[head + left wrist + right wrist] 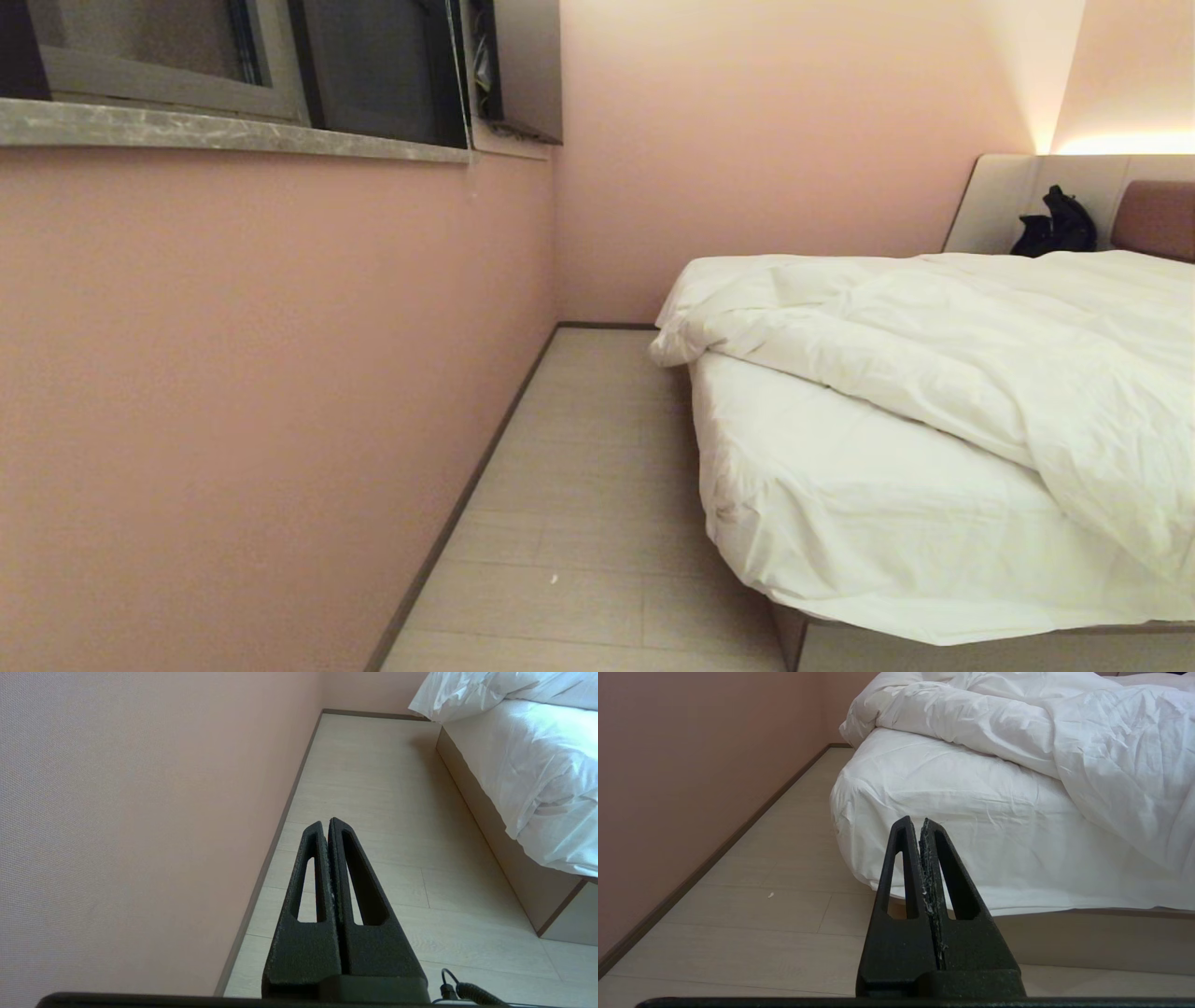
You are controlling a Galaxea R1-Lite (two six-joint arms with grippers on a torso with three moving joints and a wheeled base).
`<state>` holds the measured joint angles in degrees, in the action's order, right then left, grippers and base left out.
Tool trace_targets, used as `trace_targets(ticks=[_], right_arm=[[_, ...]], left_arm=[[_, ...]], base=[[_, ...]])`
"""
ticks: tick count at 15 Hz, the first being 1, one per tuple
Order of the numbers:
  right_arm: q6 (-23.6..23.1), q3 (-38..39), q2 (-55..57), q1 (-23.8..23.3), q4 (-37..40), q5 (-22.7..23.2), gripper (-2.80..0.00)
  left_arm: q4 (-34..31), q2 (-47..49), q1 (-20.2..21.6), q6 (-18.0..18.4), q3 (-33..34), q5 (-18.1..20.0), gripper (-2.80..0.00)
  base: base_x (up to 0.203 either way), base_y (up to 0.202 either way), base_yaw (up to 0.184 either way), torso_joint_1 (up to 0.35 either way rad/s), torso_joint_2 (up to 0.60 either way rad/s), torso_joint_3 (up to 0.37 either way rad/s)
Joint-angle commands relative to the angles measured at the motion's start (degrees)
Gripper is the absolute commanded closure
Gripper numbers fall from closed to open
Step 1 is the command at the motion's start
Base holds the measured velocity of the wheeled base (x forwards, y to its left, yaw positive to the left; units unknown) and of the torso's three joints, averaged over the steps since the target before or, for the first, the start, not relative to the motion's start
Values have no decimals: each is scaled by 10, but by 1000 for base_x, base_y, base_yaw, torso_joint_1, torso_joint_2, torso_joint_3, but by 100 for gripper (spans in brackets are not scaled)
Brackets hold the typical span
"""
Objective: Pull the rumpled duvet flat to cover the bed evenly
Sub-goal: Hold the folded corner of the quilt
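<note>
Only in the head view are the headboard and a black bag leaning against it seen; neither arm is shown there. In the wrist views the left gripper and right gripper are seen pressed closed and empty, held above the floor (pale planks) near the bed. The duvet is bunched diagonally, puffy and creased, leaving the near sheeted corner bare
</note>
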<state>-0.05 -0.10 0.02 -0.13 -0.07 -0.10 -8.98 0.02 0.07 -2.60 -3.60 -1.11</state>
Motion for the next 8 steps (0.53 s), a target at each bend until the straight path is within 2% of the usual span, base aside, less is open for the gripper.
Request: trace_targets(ticks=[1, 8], right_arm=[[0, 0, 0, 0, 0, 0, 0], [0, 0, 0, 0, 0, 0, 0]], left_arm=[[0, 1, 0, 0, 0, 0, 0], [-1, 1, 0, 0, 0, 0, 0]], base=[[0, 0, 0, 0, 0, 0], [0, 0, 0, 0, 0, 0]])
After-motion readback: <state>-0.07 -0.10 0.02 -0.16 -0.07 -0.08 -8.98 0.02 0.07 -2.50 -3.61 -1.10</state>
